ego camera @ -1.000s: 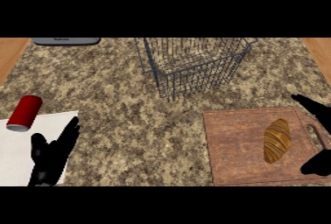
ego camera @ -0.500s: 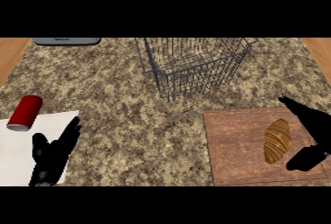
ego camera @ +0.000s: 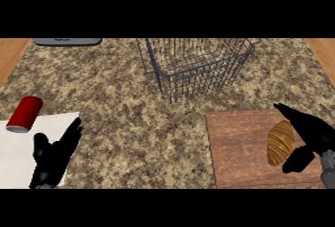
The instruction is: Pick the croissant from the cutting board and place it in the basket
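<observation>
A golden-brown croissant (ego camera: 281, 142) lies on the right part of the wooden cutting board (ego camera: 239, 148) at the lower right. My right hand (ego camera: 313, 135) is right beside it on its right side, fingers straight over its far end and thumb near its near end, open around it. The dark wire basket (ego camera: 196, 64) stands at the top centre, well away from the board. My left hand (ego camera: 56, 155) rests open at the lower left, over a white sheet.
A red can (ego camera: 24, 114) lies at the left edge by the white sheet (ego camera: 16, 153). A grey object (ego camera: 67, 41) sits at the top left. Wooden strips border the speckled counter (ego camera: 124, 106) on both sides.
My right hand has moved left onto the board and now brackets the croissant's right side. The croissant, basket and left hand have stayed put.
</observation>
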